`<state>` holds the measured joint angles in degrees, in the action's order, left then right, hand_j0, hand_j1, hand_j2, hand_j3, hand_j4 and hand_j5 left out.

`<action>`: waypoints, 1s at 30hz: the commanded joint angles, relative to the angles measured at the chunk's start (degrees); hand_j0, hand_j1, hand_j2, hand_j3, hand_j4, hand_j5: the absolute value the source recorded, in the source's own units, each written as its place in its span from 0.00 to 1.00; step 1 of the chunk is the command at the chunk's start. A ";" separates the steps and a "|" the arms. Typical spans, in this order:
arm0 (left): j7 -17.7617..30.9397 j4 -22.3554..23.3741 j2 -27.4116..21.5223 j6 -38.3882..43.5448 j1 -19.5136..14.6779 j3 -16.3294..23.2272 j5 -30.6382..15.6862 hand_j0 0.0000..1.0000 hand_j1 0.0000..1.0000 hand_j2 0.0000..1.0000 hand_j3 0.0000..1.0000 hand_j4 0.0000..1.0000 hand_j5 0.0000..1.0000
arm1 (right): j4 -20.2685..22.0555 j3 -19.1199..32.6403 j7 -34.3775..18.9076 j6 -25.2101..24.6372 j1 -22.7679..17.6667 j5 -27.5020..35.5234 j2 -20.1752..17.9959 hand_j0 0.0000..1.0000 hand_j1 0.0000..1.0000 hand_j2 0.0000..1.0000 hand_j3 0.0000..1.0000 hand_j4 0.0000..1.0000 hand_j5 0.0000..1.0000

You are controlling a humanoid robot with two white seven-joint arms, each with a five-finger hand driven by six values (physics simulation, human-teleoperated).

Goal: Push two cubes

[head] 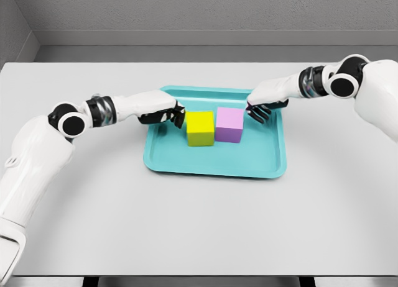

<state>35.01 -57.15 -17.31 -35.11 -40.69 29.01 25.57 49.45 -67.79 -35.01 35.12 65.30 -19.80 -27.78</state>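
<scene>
A yellow cube point(200, 128) and a pink cube point(229, 124) stand side by side, almost touching, inside a teal tray point(214, 164). My left hand point(169, 115) reaches in over the tray's left rim, its dark fingertips point(179, 118) curled and close to the yellow cube's left face. Over the tray's right side, my right hand point(260, 109) has its curled fingers just beside the pink cube's right face. Neither hand holds anything.
The tray sits in the middle of a white table point(199, 225). A grey wall runs along the table's far edge.
</scene>
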 commanded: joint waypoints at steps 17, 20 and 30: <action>-0.01 6.79 2.98 0.11 -0.53 -2.12 -1.05 0.30 0.30 0.30 0.30 0.30 0.30 | 0.03 -0.06 0.01 -0.12 1.85 -2.17 2.64 0.13 0.13 0.13 0.13 0.13 0.13; -0.01 6.79 4.12 0.11 -0.62 -1.94 -1.05 0.30 0.30 0.30 0.30 0.30 0.30 | 0.21 -0.06 0.01 -0.12 1.93 -2.70 3.17 0.13 0.13 0.13 0.13 0.13 0.13; -0.01 6.70 3.51 0.11 -0.53 -2.12 -1.23 0.30 0.30 0.30 0.30 0.30 0.30 | 0.39 -0.23 0.01 -0.12 2.28 -3.32 3.43 0.13 0.13 0.13 0.13 0.13 0.13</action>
<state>35.03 -50.42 -13.54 -35.15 -41.22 27.03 24.85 49.88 -68.13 -35.01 35.13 67.59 -23.28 -24.31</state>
